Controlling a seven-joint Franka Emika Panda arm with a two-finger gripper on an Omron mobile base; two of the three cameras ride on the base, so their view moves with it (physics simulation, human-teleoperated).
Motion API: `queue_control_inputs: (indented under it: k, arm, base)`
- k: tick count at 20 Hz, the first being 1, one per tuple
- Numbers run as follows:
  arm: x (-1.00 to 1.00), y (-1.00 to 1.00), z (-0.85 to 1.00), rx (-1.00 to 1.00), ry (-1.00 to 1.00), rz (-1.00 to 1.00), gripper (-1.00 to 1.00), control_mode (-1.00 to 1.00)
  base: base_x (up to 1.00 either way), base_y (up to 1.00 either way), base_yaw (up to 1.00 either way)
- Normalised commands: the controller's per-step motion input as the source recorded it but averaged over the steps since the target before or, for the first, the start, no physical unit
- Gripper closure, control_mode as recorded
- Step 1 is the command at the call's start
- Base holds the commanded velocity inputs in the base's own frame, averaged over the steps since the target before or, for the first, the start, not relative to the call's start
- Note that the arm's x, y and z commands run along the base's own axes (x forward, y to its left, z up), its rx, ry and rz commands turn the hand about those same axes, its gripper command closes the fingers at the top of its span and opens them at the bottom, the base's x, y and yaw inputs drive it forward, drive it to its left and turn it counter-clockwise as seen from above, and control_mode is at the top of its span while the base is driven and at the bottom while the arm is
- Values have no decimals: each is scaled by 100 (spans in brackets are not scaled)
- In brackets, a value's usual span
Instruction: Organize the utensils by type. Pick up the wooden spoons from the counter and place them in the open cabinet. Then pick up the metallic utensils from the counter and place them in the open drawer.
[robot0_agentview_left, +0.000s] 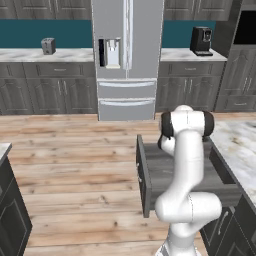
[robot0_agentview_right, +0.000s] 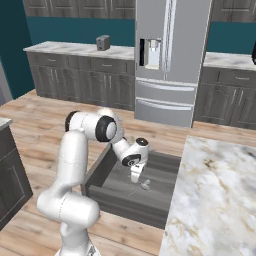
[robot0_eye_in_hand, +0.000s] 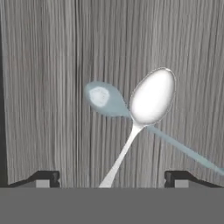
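Observation:
My gripper (robot0_eye_in_hand: 111, 179) points down into the open drawer (robot0_eye_in_hand: 43, 87) and is open, fingertips (robot0_eye_in_hand: 43, 178) wide apart. A bright silver metal spoon (robot0_eye_in_hand: 151, 98) lies between them in the hand view, its slim handle running toward me and touching neither finger. Under it, a faint, see-through blue-grey spoon (robot0_eye_in_hand: 103, 98) shape shows against the drawer floor. I cannot tell whether the bright spoon rests or is still in the air. From the right base, the gripper (robot0_agentview_right: 135, 179) hangs inside the drawer (robot0_agentview_right: 125, 205) with a small spoon (robot0_agentview_right: 145, 186) just beside it. The marble counter (robot0_agentview_right: 210, 200) lies to the right.
The pulled-out drawer (robot0_agentview_left: 142, 175) juts over the wooden floor, partly behind my arm. The counter (robot0_agentview_left: 240, 145) runs beside it. A steel fridge (robot0_agentview_left: 127, 55) stands at the back wall, with a toaster (robot0_agentview_left: 48, 46) and a coffee machine (robot0_agentview_left: 201, 41) on the rear counters.

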Motion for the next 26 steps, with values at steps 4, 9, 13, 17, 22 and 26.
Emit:
queue_control_inputs:
  k: [4,9,13,17,22,26]
  arm:
    - [-67,0,94,1,0,9,-100,-100]
    - [-100,0,100,0,-7,9,-100,-100]
    - [-94,1,100,0,-4,10,-100,-100]
    - [-62,0,100,0,0,11,-100,-100]
    - [-33,1,100,-1,0,15,-100,-100]
    - [-38,16,99,-8,4,15,-100,-100]
  base:
    - [0,0,0]
    - [0,0,0]
    - [0,0,0]
    - [0,0,0]
    - [0,0,0]
    - [0,0,0]
